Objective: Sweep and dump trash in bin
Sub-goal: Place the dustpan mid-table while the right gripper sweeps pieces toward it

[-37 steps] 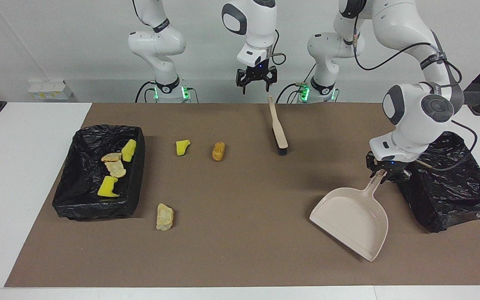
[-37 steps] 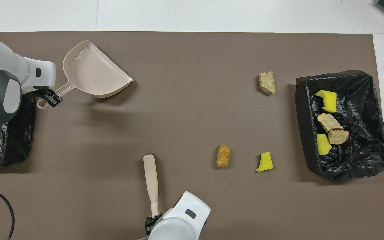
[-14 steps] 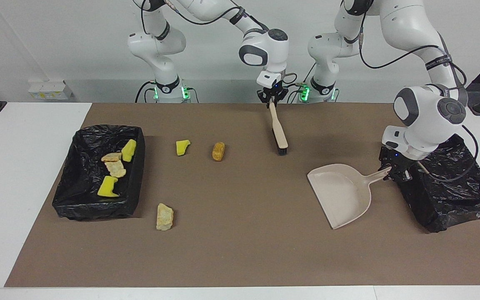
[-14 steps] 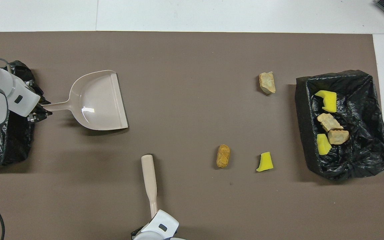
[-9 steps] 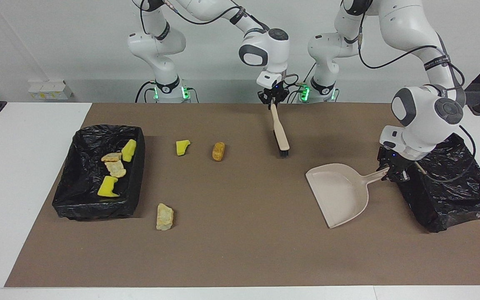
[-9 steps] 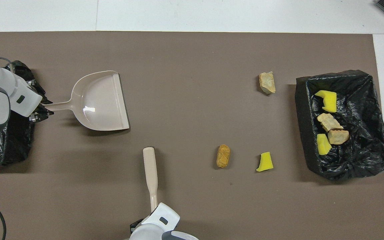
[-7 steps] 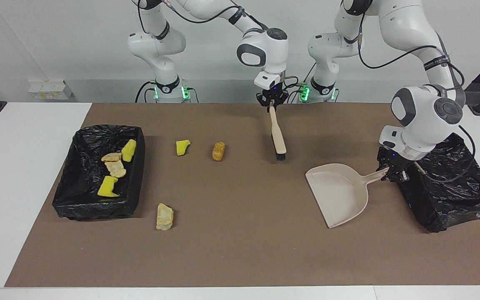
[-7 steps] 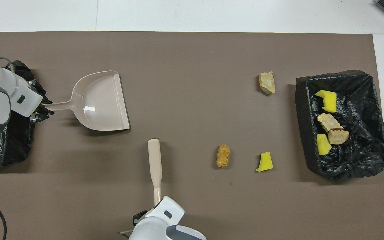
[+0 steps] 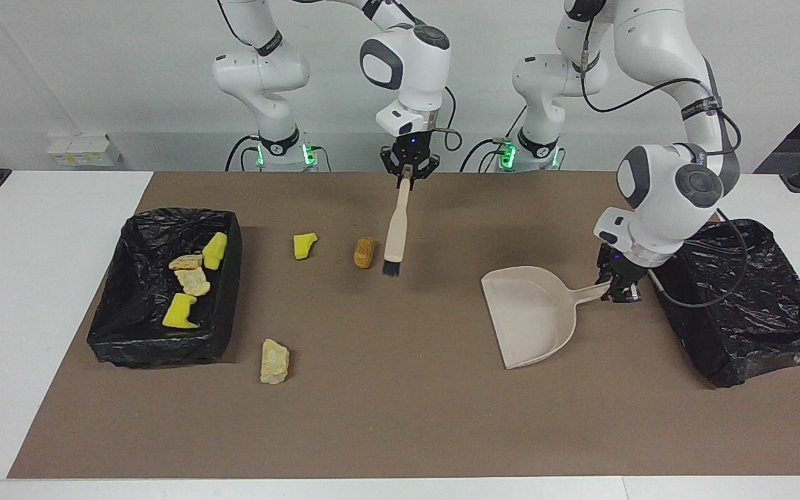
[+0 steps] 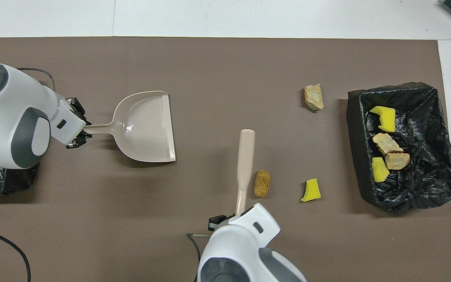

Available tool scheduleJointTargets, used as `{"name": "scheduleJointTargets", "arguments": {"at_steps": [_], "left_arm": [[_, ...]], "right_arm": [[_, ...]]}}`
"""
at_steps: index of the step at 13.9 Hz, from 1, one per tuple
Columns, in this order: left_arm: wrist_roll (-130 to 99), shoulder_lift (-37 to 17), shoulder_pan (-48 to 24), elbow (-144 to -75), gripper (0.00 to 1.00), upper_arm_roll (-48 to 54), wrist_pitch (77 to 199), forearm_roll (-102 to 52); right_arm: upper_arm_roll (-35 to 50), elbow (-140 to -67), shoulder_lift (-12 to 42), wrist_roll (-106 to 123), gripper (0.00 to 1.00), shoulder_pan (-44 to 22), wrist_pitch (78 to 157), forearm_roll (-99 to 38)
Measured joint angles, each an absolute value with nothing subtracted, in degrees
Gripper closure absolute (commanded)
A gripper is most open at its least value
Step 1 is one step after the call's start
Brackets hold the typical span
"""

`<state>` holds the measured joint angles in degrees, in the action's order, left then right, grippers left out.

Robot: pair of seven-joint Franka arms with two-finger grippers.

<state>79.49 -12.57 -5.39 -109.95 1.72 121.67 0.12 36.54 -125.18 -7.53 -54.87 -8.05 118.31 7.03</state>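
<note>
My right gripper [image 9: 408, 169] is shut on the handle end of the beige brush [image 9: 394, 232]. The brush hangs slanted, its bristles low beside the orange-brown scrap [image 9: 364, 252], on the side toward the left arm's end. My left gripper [image 9: 615, 286] is shut on the handle of the beige dustpan [image 9: 528, 316], whose mouth faces the trash. A yellow sponge chunk [image 9: 304, 245] and a pale lump [image 9: 274, 361] also lie loose on the mat. In the overhead view the brush [image 10: 245, 156] lies alongside the orange-brown scrap [image 10: 262, 183], and the dustpan [image 10: 147, 127] is apart from them.
A black-lined bin [image 9: 230, 292] at the right arm's end holds several scraps, yellow and pale. A second black-lined bin [image 9: 747, 305] stands at the left arm's end, just by the left gripper. A brown mat [image 9: 400, 417] covers the table.
The right gripper came down, closed on the brush and carried it toward the right arm's end, next to the orange-brown scrap. The left gripper turned the dustpan and moved it toward the middle.
</note>
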Motion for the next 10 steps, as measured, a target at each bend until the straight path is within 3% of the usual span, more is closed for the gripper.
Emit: {"name": "scheduleJointTargets", "arguments": {"at_steps": [2, 5, 10], "left_arm": [[75.8, -9.9, -8.4, -115.8, 1.00, 1.8, 126.7, 0.1], [72.2, -6.6, -12.7, -120.7, 1.00, 1.7, 128.5, 0.0], [68.3, -5.1, -16.2, -122.7, 1.00, 1.7, 128.5, 0.0]], "right_arm": [[28.4, -125.7, -7.2, -43.3, 1.00, -7.8, 118.5, 6.8], [19.2, -122.6, -1.6, -28.8, 1.00, -6.9, 121.0, 6.7], [8.8, -107.1, 10.0, -11.2, 1.00, -6.2, 117.4, 11.6]]}}
